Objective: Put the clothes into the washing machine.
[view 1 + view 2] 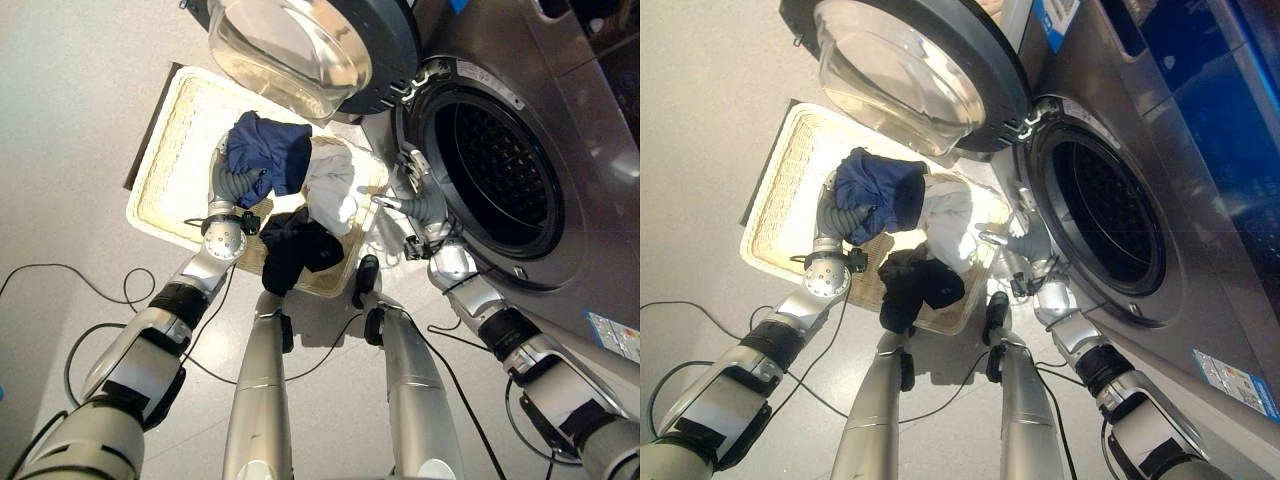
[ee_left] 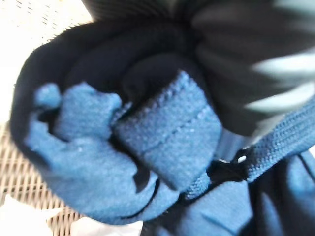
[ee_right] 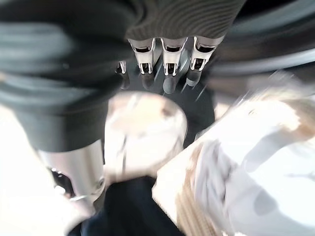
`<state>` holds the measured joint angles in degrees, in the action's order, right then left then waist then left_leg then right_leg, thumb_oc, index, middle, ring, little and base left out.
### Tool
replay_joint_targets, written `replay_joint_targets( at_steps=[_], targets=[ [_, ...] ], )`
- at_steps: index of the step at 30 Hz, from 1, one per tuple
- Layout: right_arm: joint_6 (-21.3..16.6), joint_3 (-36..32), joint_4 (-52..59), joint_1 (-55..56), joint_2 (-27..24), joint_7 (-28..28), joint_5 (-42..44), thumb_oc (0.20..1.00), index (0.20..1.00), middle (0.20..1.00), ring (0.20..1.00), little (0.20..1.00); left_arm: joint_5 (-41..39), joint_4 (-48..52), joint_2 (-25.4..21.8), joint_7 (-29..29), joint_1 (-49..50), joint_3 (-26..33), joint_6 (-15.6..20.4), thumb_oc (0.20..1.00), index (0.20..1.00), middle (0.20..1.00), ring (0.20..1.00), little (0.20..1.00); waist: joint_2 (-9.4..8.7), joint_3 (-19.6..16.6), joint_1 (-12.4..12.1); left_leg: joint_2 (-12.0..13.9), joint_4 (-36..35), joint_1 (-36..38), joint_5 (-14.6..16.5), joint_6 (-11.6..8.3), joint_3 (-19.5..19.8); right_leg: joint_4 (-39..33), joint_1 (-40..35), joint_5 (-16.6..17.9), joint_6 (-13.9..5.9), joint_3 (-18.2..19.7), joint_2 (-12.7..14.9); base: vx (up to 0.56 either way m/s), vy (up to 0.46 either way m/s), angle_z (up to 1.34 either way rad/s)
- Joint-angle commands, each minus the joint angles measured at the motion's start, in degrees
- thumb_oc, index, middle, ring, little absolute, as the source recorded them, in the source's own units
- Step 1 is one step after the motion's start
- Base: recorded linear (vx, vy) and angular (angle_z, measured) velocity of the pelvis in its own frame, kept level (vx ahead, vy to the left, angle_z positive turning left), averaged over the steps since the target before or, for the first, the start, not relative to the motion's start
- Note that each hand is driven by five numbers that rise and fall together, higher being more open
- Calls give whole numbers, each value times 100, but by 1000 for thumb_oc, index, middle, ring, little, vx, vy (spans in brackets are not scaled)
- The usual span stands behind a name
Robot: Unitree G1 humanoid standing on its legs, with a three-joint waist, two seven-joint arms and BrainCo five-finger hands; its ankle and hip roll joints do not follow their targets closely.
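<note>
Nearest to us, a black garment hung over the near rim of the wicker basket, which sat on the floor beside the washing machine. Our left robot hand was over the basket, buried in a navy garment; in the left wrist view the dark blue cloth bunched against the hand with silver fingers beside it, and we took the hand as closed on that garment, lifted above the basket's weave. Next to the navy garment, on the side of the basket toward the washing machine, lay a white garment. Our right robot hand was between the basket and the washing machine's round opening, its fingers straight and relaxed in the right wrist view, holding nothing, with the white garment just beside it. Beyond the right hand, the drum stood dark inside the opening. Farthest off, the washing machine's glass door was swung wide open, above the far end of the basket.
</note>
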<state>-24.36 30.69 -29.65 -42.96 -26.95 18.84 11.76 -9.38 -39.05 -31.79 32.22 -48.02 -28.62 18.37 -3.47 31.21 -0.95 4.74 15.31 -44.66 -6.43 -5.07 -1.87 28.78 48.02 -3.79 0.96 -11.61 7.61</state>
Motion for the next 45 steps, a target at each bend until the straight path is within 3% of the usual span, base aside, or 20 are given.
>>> replay_joint_targets(
  at_steps=[1, 17, 27, 38, 39, 40, 41, 45],
  targets=[
    [127, 99, 337, 18, -411, -310, -326, 1000, 1000, 1000, 1000, 1000, 391, 359, 171, -291, -168, 34, 450, 200, 200, 200, 200, 200, 396, -142, 45, -329, 97, 34, 236, 373, -529, -260, -283, 216, -351, -398, -63, 8, -56, 9],
    [881, 610, 210, -721, -570, -1215, -299, 1000, 1000, 1000, 1000, 1000, 620, 1601, 93, -1705, -338, -601, 193, 200, 200, 200, 200, 200, 449, -142, -93, -498, 39, 246, 224, 506, -401, -410, -487, 360, -370, -423, -17, 2, -24, 5],
    [1049, 671, -14, -1022, -171, -1024, -215, 1000, 1000, 1000, 1000, 1000, 347, 1845, 534, -2420, -478, -828, -105, 200, 200, 200, 200, 200, 492, -142, -98, -607, 33, 289, 214, 606, -374, -474, -502, 465, -370, -361, -52, 14, -7, 2],
    [1346, 623, 113, -1007, 62, -1019, -180, 1000, 1000, 1000, 1000, 1000, 244, 1996, 833, -2679, -378, -863, -243, 200, 200, 200, 200, 200, 491, -142, -69, -643, 25, 274, 202, 662, -411, -531, -473, 538, -369, -295, -80, 0, 0, 0],
    [1311, 615, 106, -987, 67, -970, -93, 875, 875, 875, 875, 875, 281, 1996, 863, -2664, -376, -866, -221, 200, 200, 200, 200, 200, 494, -142, -64, -643, 24, 272, 200, 669, -418, -532, -466, 545, -370, -287, -78, 0, 0, 0],
    [1281, 600, 107, -976, 80, -930, -83, 473, 473, 473, 473, 473, 289, 2019, 874, -2656, -380, -867, -237, 200, 200, 200, 200, 200, 495, -142, -62, -643, 20, 271, 199, 673, -423, -534, -464, 546, -368, -285, -81, 0, 0, 0],
    [1197, 571, 105, -964, 98, -868, -20, 200, 200, 200, 200, 200, 293, 2052, 899, -2635, -380, -877, -269, 200, 200, 200, 200, 200, 499, -142, -61, -645, 19, 270, 204, 683, -428, -534, -462, 542, -365, -278, -83, 0, 0, 0],
    [1106, 446, 160, -889, 159, -746, 17, 200, 200, 200, 200, 200, 436, 2089, 930, -2531, -348, -872, -356, 200, 200, 200, 200, 200, 490, -142, -55, -653, 37, 253, 209, 689, -434, -515, -447, 544, -370, -267, -94, 0, 0, 0]
  ],
)
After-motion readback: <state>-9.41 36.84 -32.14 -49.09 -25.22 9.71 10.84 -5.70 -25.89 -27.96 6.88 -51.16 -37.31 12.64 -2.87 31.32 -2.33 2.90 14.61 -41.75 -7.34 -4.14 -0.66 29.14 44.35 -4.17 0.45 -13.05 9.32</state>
